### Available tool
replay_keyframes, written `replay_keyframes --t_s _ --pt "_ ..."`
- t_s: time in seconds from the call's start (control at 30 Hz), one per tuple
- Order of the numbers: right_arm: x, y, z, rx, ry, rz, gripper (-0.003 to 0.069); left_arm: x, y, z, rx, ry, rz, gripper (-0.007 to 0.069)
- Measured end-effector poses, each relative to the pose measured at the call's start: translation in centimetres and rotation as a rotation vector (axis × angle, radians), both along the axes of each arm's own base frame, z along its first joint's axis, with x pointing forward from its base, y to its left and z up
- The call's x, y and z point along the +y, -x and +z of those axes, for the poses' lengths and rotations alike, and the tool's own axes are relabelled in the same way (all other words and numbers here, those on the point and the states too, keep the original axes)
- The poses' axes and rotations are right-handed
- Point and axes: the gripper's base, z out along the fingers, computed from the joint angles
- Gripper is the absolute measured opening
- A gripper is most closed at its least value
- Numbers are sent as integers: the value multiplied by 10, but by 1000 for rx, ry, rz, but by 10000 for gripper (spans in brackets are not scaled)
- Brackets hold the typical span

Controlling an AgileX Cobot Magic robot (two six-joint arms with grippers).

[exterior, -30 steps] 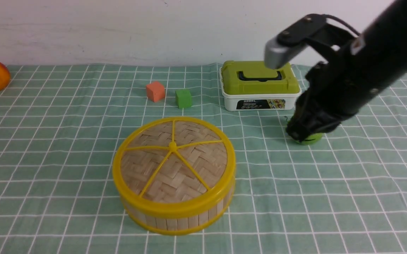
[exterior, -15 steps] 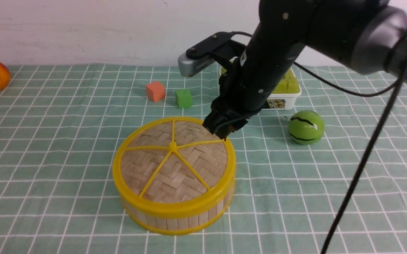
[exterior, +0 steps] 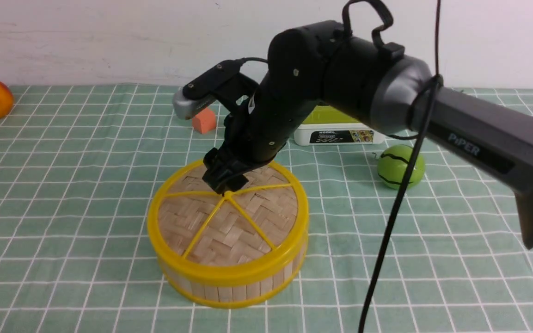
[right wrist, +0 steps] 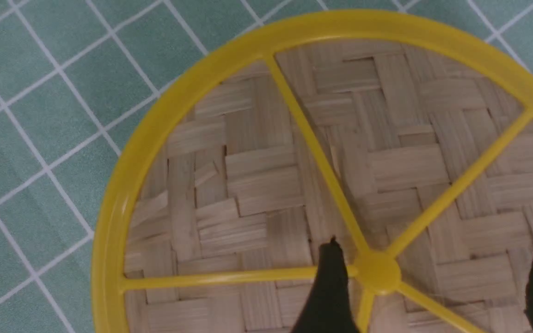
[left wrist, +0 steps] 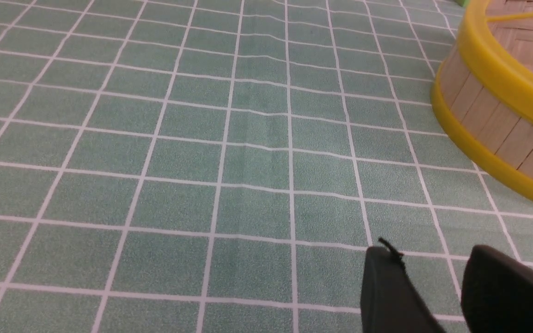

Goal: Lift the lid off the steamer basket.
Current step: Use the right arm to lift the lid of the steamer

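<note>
Right gripper point(exterior: 223, 185) low over centre of flat round woven-bamboo lid with yellow rim and spokes point(exterior: 229, 222). Lid seated on round bamboo-slat steamer basket with yellow rims point(exterior: 229, 289), mid green checked cloth point(exterior: 63, 208). I see no left arm here; right one nearer.

Left wrist view: left gripper point(left wrist: 437, 300) slightly parted, empty, basket wall off to one side, apart.

Right wrist view: jaws spread wide, small yellow centre knob point(right wrist: 377, 273) between fingers point(right wrist: 331, 296), close by one, far from other. My call: nudge toward near-finger side, drop, close.
</note>
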Motion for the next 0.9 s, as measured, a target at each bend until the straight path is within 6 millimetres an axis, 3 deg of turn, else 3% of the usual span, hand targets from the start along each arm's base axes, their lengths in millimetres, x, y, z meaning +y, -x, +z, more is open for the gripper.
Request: replay_keyframes --t_s 0.27,0.57,0.83,0.9 --pt "6 -2 -18 13 36 13 357 0 0 0 0 0 0 239" --pt "7 -2 -20 22 34 14 76 0 0 0 0 0 0 239" --pt "6 0 -13 16 32 16 77 0 0 0 0 0 0 239" --pt "-1 6 10 -6 37 22 77 0 0 0 0 0 0 239"
